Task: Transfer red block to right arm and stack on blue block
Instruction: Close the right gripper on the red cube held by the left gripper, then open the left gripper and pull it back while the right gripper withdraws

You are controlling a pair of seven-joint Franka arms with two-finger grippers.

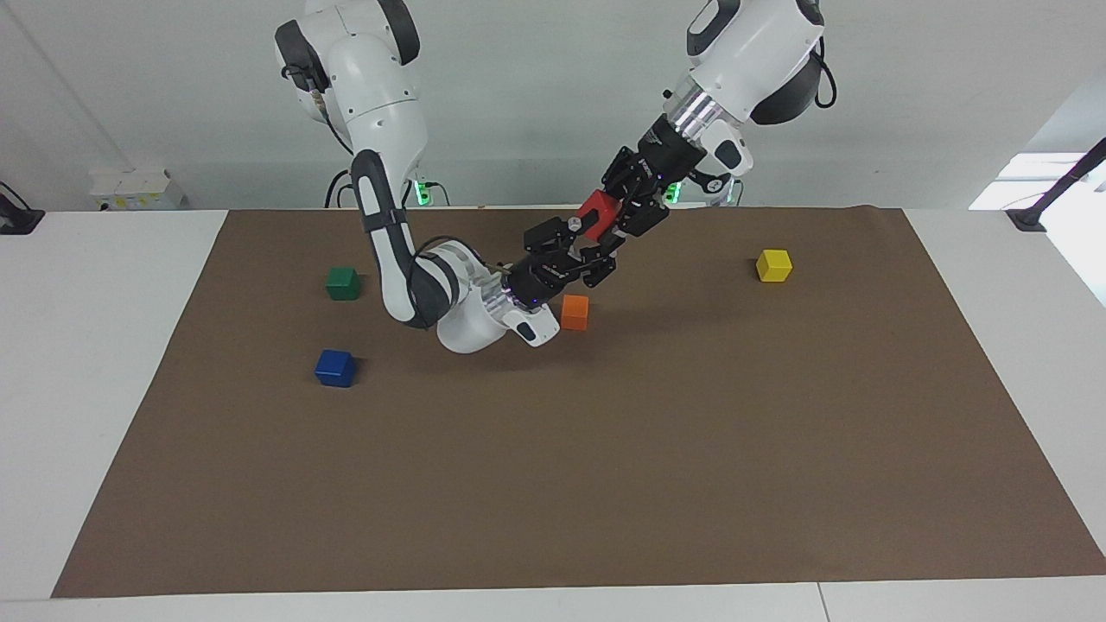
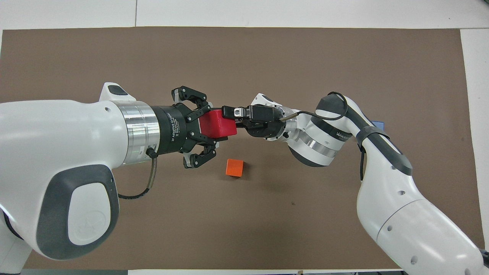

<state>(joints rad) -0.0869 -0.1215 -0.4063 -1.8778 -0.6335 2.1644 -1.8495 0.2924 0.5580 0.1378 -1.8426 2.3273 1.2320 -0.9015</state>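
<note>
- The small bright red cube (image 1: 598, 213), the red block, is being held in the air over the brown mat (image 1: 605, 449), above the stretch of mat just farther from the robots than the small orange cube (image 1: 575, 312).
- The left gripper (image 1: 615, 218), black and two-fingered on the white arm coming from the left arm's end of the table, is pinching the red block, its fingers pressed against two sides of the cube.
- The right gripper (image 1: 581, 235), black with a small blue light at its wrist, is meeting the red block from the other end; its fingers are clamping on the cube as well, so both grippers are gripping it at once.
- In the overhead view the red block (image 2: 216, 123) is sitting between the left gripper (image 2: 209, 126) and the right gripper (image 2: 233, 117).
- The right arm (image 1: 406, 259) is bending well above the mat, its wrist hanging higher than the orange cube (image 2: 234, 167).
- The small deep blue cube (image 1: 334, 367), the blue block, is resting on the mat toward the right arm's end of the table, well apart from the red block.
- A small green cube (image 1: 342, 282) is lying nearer to the robots than the blue block.
- A small yellow cube (image 1: 773, 265) is lying toward the left arm's end of the table.
</note>
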